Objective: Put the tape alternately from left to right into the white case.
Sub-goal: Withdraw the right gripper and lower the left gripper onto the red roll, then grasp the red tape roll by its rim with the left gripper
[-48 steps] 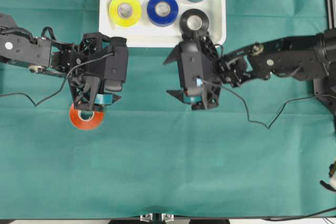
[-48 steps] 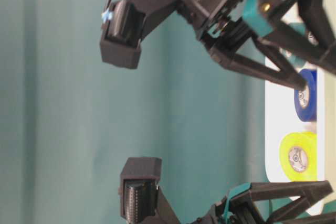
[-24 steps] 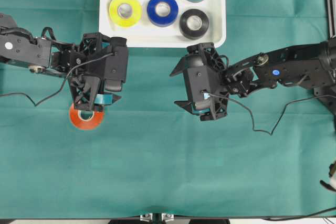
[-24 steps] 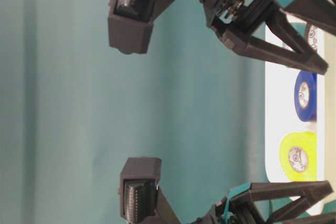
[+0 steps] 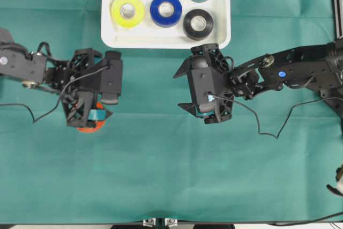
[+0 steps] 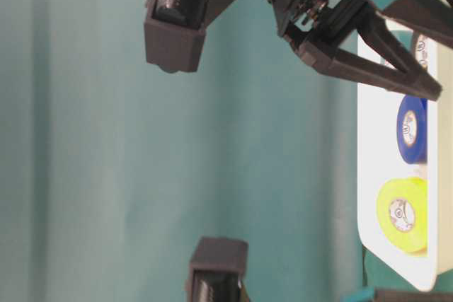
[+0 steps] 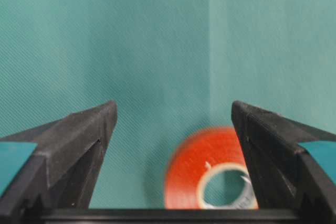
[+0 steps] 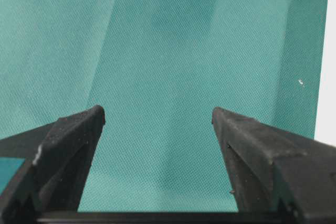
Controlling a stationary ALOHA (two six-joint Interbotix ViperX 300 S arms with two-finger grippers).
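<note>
Approach to the last roll of tape, jaws spread wide.
Fingers [image 7: 68,150] of the left gripper [image 7: 173,166] are to be centred astride the orange-red roll [image 7: 210,174], now off-centre toward one finger on the green cloth [image 5: 171,175]; five rolls lie in the white case [image 5: 222,20]; the right gripper [image 5: 206,92] hangs open, empty.

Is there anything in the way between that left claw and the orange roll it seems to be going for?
Nothing visible. In the left wrist view the orange-red roll lies on bare green cloth between the wide-open fingers of the left gripper, nearer the right finger. From overhead the gripper covers most of the roll.
</note>
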